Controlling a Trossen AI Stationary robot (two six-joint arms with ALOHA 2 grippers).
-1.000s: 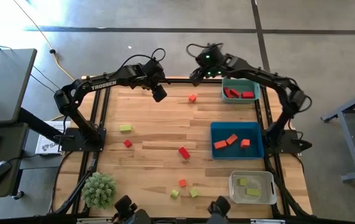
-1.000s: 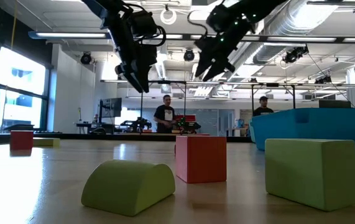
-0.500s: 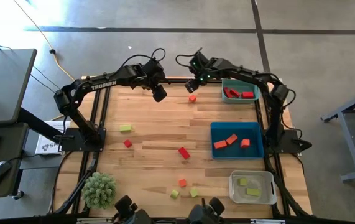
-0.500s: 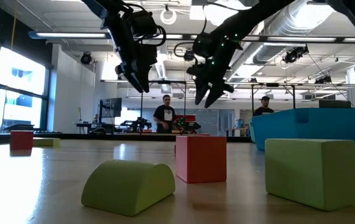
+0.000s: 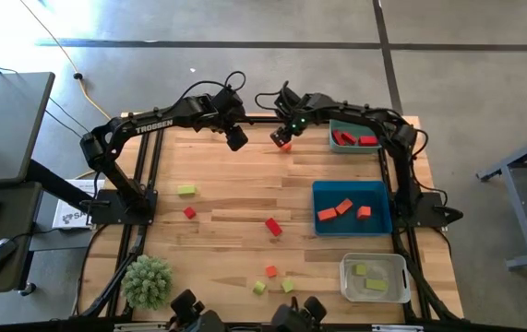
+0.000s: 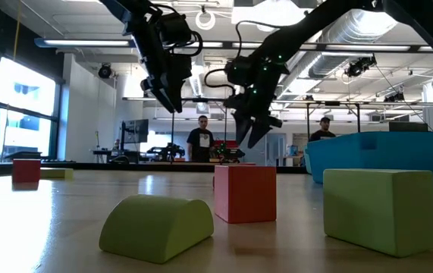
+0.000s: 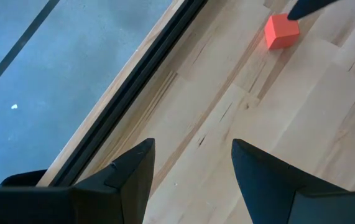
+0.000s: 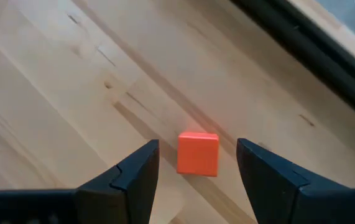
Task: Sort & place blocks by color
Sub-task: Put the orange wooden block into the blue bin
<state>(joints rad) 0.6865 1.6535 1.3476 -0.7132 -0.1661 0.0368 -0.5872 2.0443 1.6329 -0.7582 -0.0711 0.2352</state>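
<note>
Right hand (image 5: 282,138) hangs over the far edge of the tabletop (image 5: 226,207), fingers spread, nothing grasped; an orange cube (image 5: 285,145) sits on the wood between and below the fingertips (image 8: 143,171). Left hand (image 5: 237,140) waits nearby at the same far edge, also spread and empty.

Around: teal bin (image 5: 356,123) with red blocks, just beside the right hand. Blue bin (image 5: 351,228) with orange blocks; clear bin (image 5: 374,293) with yellow-green ones. Loose blocks scattered mid-table: red bar (image 5: 273,226), small red cube (image 5: 189,212), yellow-green piece (image 5: 186,190). Spiky plant ball (image 5: 147,281) at the near left corner.
</note>
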